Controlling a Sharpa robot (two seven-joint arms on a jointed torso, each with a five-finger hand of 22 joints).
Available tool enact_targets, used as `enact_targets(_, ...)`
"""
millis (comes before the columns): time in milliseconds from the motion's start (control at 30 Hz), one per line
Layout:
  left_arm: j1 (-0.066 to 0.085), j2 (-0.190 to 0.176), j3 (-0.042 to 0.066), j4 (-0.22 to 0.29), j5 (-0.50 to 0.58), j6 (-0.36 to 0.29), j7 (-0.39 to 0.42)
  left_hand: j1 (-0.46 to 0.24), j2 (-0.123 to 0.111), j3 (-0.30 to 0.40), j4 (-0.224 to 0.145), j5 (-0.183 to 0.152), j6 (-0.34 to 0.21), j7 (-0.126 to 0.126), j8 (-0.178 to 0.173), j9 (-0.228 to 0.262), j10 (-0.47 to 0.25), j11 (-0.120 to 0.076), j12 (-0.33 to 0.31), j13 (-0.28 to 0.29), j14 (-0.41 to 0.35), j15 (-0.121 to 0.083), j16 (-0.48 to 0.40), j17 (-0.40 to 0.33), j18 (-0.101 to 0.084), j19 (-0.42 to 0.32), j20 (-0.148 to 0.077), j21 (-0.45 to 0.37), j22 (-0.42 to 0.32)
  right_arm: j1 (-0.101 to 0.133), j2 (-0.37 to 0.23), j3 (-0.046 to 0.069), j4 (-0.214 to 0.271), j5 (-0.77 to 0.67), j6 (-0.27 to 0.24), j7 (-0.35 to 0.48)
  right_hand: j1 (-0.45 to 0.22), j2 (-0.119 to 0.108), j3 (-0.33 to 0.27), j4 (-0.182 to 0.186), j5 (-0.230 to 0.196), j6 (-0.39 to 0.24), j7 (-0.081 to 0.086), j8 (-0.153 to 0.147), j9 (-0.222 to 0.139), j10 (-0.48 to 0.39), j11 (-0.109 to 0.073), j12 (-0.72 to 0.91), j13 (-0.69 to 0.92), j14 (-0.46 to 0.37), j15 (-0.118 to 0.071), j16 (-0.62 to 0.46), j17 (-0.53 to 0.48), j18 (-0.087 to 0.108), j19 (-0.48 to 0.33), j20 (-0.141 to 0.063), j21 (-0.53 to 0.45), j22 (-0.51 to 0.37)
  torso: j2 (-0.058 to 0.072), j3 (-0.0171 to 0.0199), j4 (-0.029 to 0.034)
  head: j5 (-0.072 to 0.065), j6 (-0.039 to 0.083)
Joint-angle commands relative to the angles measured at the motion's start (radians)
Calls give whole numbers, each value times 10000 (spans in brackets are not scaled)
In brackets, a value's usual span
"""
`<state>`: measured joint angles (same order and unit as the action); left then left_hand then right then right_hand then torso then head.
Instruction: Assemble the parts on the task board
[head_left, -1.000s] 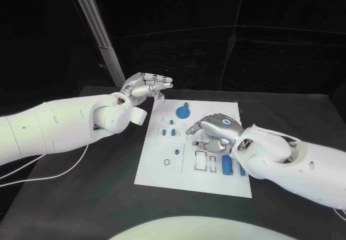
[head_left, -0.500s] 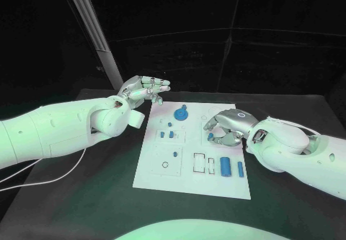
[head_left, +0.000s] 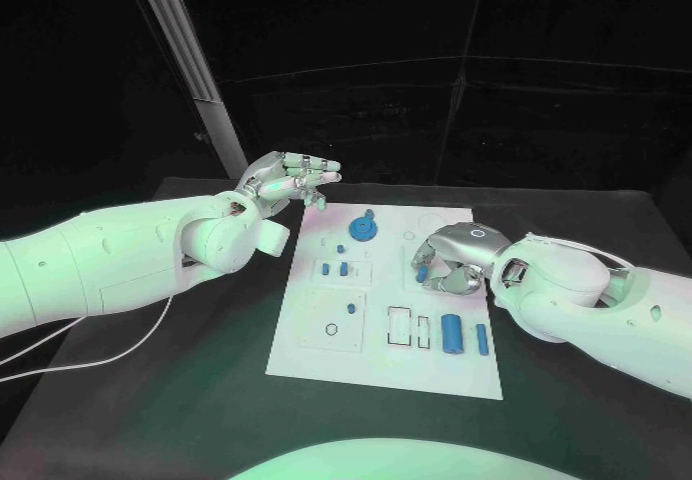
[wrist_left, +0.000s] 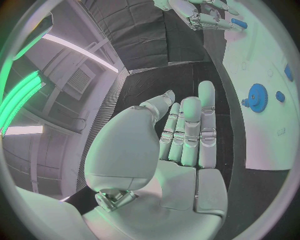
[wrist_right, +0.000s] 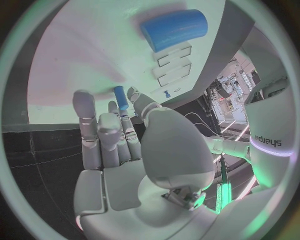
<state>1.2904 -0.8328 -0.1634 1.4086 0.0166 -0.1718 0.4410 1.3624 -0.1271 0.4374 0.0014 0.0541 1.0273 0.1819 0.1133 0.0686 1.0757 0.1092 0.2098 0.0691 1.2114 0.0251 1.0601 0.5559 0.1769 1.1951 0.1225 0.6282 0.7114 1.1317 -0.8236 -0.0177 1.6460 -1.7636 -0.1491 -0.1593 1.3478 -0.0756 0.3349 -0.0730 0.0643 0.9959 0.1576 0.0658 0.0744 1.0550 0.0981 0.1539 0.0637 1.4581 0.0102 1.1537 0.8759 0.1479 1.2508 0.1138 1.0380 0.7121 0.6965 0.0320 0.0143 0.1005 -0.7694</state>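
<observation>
The white task board (head_left: 378, 355) lies mid-table. My right hand (head_left: 450, 262) hovers over its right middle and has its open thumb and fingers around a small blue peg (head_left: 421, 272); the peg (wrist_right: 120, 97) also shows at the fingertips in the right wrist view. My left hand (head_left: 296, 178) is raised off the board's far left corner, fingers extended, holding nothing. On the board are a blue gear (head_left: 364, 228), four more short blue pegs (head_left: 335, 268), a thick blue cylinder (head_left: 451, 333) and a slim blue pin (head_left: 482, 339). The left wrist view shows the gear (wrist_left: 257, 94) and my right hand (wrist_left: 200, 15).
Rectangular slots (head_left: 400, 325) and a ring hole (head_left: 332, 328) mark the board's near half. A grey pole (head_left: 188, 80) rises behind the table at the far left. A white cable (head_left: 87, 350) trails across the black table on the left.
My right hand has moved lower over the board and turned, moving to the right, to the small blue peg. The left hand has stayed where it was.
</observation>
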Motion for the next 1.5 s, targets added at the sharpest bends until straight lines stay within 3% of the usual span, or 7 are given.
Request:
enact_targets(33, 18, -2, 7, 9, 38, 137, 16, 13, 61, -41, -17, -13, -58, 12, 28, -13, -15, 34, 43, -3, -68, -2, -50, -27, 62, -88, 6, -37, -21, 21, 39, 9, -23, -169, 187, -86, 71, 101, 134, 25, -77, 156, 11, 71, 21, 174, -8, 87, -10, 121, -34, 176, 218, -1, 182, -22, 214, 309, -2, 6, 2, 13, -3)
enact_targets(433, 18, 0, 7, 0, 38, 159, 2, 13, 61, -41, -17, -13, -58, 12, 29, -12, -15, 34, 43, -3, -68, -2, -50, -28, 62, -88, 6, -38, -22, 20, 102, 9, -47, -401, -169, -207, 546, 538, 1006, -72, -160, 1173, -171, 392, 180, 1489, -326, 297, 83, 268, -283, 742, 903, -163, 648, -240, 977, 1358, -1, 11, -11, 10, -34)
enact_targets(833, 17, -7, 6, -12, 38, 172, -18, 13, 61, -41, -17, -13, -58, 12, 29, -12, -15, 34, 43, -3, -68, -2, -50, -28, 62, -88, 6, -38, -22, 18, -98, 15, 357, -209, -989, -115, 570, 484, 1184, -139, -163, 1266, -187, 382, 191, 1643, -349, 214, 79, 274, -328, 839, 1001, -213, 739, -311, 1167, 1613, -14, 8, -9, 3, -45)
enact_targets(1100, 15, -12, 4, -24, 38, 169, -23, 13, 61, -41, -17, -13, -58, 12, 29, -12, -15, 34, 43, -3, -68, -2, -50, -28, 62, -88, 6, -38, -22, 79, -480, 419, 1042, 756, -1077, -119, 499, 410, 1212, -122, -162, 1238, -177, 339, 179, 1609, -335, 123, 60, 268, -319, 861, 1013, -218, 737, -315, 1189, 1632, -13, 2, -11, -13, -12)
enact_targets(1200, 15, -1, 3, -29, 38, 168, -22, 15, 76, -48, -17, -12, -53, 10, 37, -11, -15, 33, 55, -2, -73, -2, -52, -39, 63, -88, 7, -46, -30, 145, -489, 505, 1318, 1047, -1150, -27, 482, 389, 1225, -118, -161, 1226, -171, 323, 175, 1595, -328, 90, 54, 266, -315, 870, 1018, -221, 737, -314, 1199, 1644, -6, 6, -5, -18, -10)
enact_targets(1333, 14, 13, 3, -30, 38, 165, -20, 15, 76, -48, -17, -12, -53, 10, 37, -11, -15, 33, 55, -2, -73, -2, -52, -39, 63, -88, 7, -46, -30, 178, -172, 546, 1411, 1308, -1146, 137, 468, 376, 1242, -115, -160, 1212, -162, 305, 170, 1581, -320, 58, 49, 265, -310, 879, 1023, -219, 731, -312, 1199, 1638, 1, 5, -5, -1, -9)
enact_targets(1500, 15, 38, 4, -16, 38, 171, -14, 15, 76, -48, -17, -12, -53, 10, 37, -11, -15, 33, 55, -2, -73, -2, -52, -39, 63, -88, 7, -46, -30, 186, 564, 550, 1234, 1442, -1042, 422, 470, 385, 1278, -115, -157, 1197, -153, 285, 164, 1568, -311, 21, 44, 259, -303, 873, 1000, -215, 717, -309, 1189, 1615, 3, -16, 39, -8, -33)
